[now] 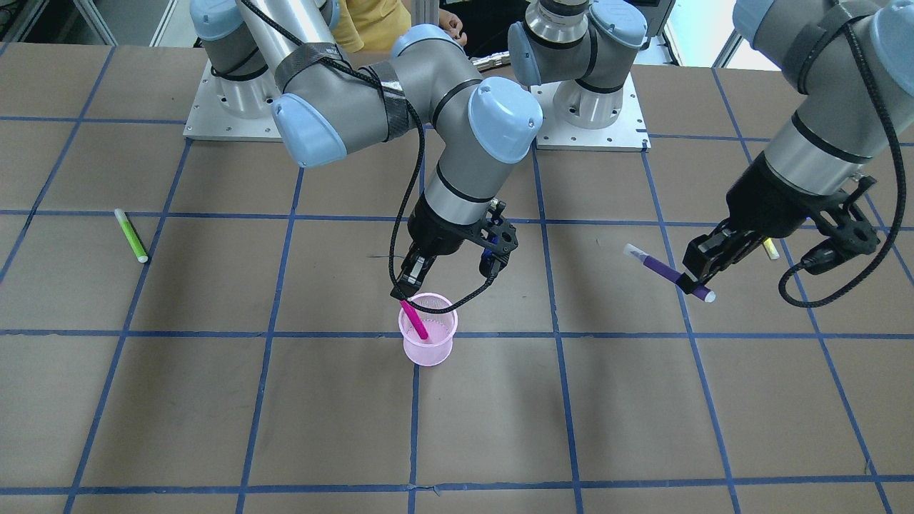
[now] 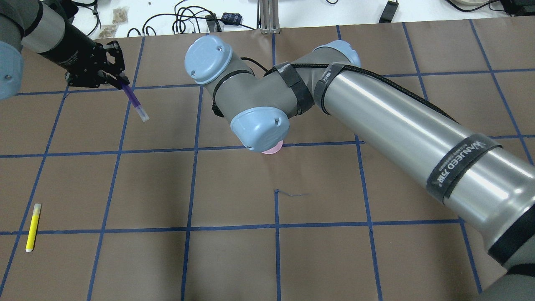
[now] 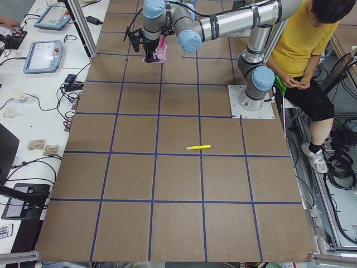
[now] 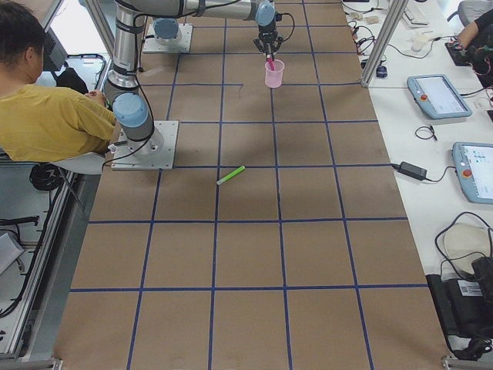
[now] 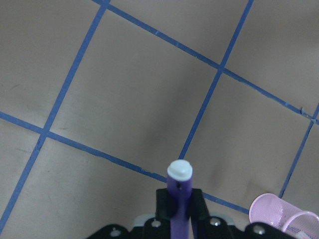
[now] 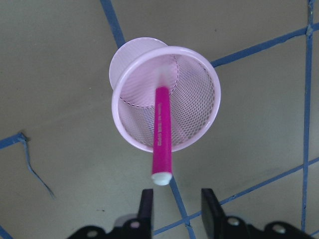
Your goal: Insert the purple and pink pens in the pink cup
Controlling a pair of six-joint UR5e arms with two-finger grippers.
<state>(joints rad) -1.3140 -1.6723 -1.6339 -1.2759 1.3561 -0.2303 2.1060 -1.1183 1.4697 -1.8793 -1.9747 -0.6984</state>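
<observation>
The pink mesh cup [image 1: 428, 353] stands upright near the table's middle. The pink pen [image 1: 414, 320] leans inside it with its top over the rim. In the right wrist view the pen [image 6: 162, 134] rests in the cup [image 6: 199, 99]. My right gripper [image 1: 410, 285] hovers just above the pen's top, open and apart from it; its fingers [image 6: 146, 201] stand either side below the pen's end. My left gripper [image 1: 696, 280] is shut on the purple pen [image 1: 660, 271] and holds it above the table, off to the cup's side. The purple pen also shows in the overhead view [image 2: 136, 100] and the left wrist view [image 5: 178, 194].
A green pen [image 1: 131, 235] lies on the table on my right side. A yellow pen [image 2: 33, 227] lies on my left side, near the robot. A person in a yellow shirt [image 3: 304, 39] sits behind the arm bases.
</observation>
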